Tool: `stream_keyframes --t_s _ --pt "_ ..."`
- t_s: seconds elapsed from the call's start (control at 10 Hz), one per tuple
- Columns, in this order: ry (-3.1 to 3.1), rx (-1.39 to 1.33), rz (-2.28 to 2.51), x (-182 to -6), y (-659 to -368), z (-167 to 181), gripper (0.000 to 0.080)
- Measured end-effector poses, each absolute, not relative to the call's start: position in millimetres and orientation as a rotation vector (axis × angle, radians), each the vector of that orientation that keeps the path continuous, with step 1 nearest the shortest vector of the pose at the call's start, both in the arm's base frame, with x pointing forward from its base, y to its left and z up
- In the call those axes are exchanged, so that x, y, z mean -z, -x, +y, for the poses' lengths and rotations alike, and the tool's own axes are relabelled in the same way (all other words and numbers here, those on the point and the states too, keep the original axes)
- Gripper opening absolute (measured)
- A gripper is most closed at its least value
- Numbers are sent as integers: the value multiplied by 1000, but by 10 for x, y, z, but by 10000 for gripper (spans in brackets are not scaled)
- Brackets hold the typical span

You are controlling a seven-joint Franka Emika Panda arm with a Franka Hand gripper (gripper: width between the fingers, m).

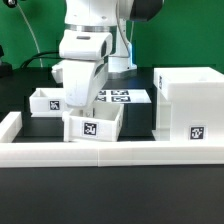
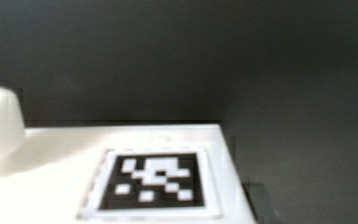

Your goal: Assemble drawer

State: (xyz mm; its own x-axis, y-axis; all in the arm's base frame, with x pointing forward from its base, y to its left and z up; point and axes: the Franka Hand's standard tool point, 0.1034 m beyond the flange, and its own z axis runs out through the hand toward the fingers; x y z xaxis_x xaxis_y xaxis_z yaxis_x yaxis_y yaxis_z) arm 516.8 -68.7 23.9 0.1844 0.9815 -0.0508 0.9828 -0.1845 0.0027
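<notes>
Arm [image 1: 85, 45] low over trays, nothing slotted yet.
Jaws hidden, so can't tell their grip. They reach down into near tray [image 1: 95, 124], second tray [image 1: 48, 100] beside it. Housing [image 1: 190, 108] sits at tabletop [image 1: 140, 120] edge, exterior view's right. Risk: off-centre descent clips a tray wall and shoves it askew.

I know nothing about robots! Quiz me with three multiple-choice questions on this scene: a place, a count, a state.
1. Where in the exterior view does the tall housing stand? A) left B) right C) middle
2. How many small trays are there? A) one B) two C) three
3. Are the trays inside the housing? A) both B) one C) neither
Answers: 1B, it fills the right side. 2B, a front tray and a back tray. 3C, both sit outside it.
</notes>
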Motion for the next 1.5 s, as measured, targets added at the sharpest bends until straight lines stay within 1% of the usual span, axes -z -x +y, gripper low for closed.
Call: stream_keyframes --t_s 0.2,0.5,1.0,1.2,1.5 --pt "-2389 56 1985 -249 -5195 -637 42" --pt "-2397 73 2012 -318 -5338 -445 42" --pt "-2386 76 2027 -308 -5324 -465 42" --pt "-2388 89 2045 -303 -5323 -384 42" --pt "-2383 91 2051 -300 -5316 -406 42"
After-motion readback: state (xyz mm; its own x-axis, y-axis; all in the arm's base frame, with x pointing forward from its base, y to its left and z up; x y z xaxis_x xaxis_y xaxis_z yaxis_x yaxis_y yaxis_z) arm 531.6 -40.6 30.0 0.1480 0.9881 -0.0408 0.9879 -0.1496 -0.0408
